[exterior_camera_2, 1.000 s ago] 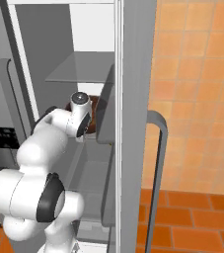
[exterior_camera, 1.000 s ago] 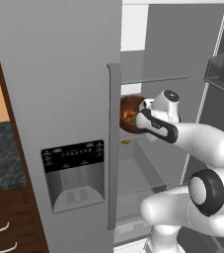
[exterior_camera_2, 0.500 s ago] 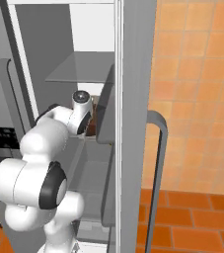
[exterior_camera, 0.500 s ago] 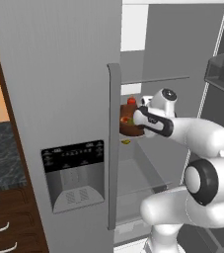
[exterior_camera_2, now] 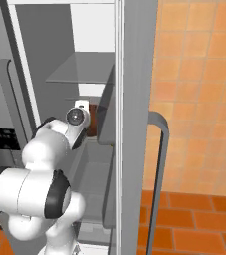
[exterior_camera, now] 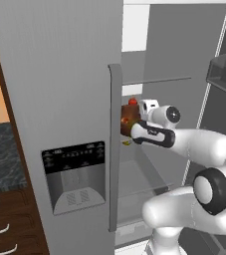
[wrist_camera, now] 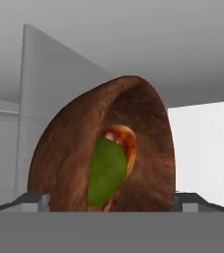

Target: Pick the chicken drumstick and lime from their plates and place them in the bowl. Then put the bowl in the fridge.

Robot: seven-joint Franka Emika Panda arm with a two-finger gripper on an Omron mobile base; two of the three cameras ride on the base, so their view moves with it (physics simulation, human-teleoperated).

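Dark-brown wood fills the space straight ahead of the two-finger gripper [exterior_camera: 132, 130]: the deep round wooden bowl [wrist_camera: 103, 148] sits at its fingertips, seen in the hand view with its opening turned sideways toward the camera. Inside the bowl, closest to the hand, lies the small round green lime [wrist_camera: 106, 171], and just behind it, touching it, the reddish-brown roasted chicken drumstick [wrist_camera: 125, 142] shows a glossy edge. The gripper's fingers are wide apart, one on either side of the bowl, though its lower part is hidden by the hand, so whether they touch it cannot be made out sharply.

From the left base view, the bowl [exterior_camera: 129, 121] stands on a shelf beyond the hand, inside the open compartment of the tall grey stainless fridge [exterior_camera: 64, 60], just past the long vertical handle [exterior_camera: 114, 149] of the closed door. A glass shelf [exterior_camera: 157, 79] hangs above the gripper, and a lower white shelf lies beneath it. To the gripper's left, on the closed door, is the dark dispenser panel [exterior_camera: 74, 157]; its small markings are too fine to read.

From the right base view, the bowl [exterior_camera_2: 91, 125] peeks out just beyond the wrist, beside the open fridge door [exterior_camera_2: 137, 99].
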